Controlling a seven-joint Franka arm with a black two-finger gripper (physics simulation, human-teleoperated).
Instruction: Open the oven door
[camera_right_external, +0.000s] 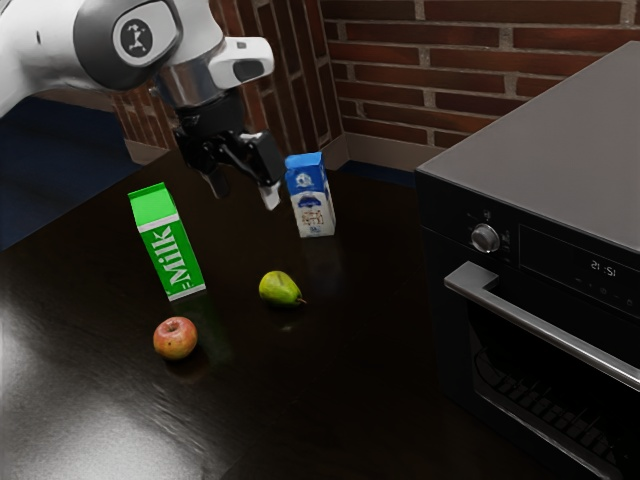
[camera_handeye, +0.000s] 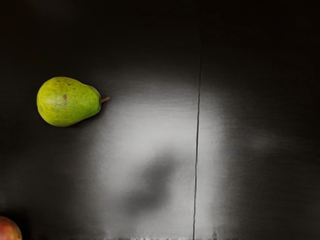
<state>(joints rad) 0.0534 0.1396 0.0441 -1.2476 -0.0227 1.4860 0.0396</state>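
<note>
Black two-finger claw (camera_right_external: 245, 195): released, fingers apart, nothing between them; hanging above the dark table (camera_right_external: 360, 400), well apart from the oven. Oven door (camera_right_external: 510, 365): on the oven's front, at the exterior view's right, below the control knob (camera_right_external: 485, 237); shut, its metal bar handle (camera_right_external: 545, 328) untouched. Green milk carton (camera_right_external: 170, 245) upright, red-yellow apple (camera_right_external: 176, 339) near it. Green pear (camera_right_external: 280, 289) lies between green carton and oven. Blue-and-white carton (camera_right_external: 311, 196) stands near the claw.
</note>
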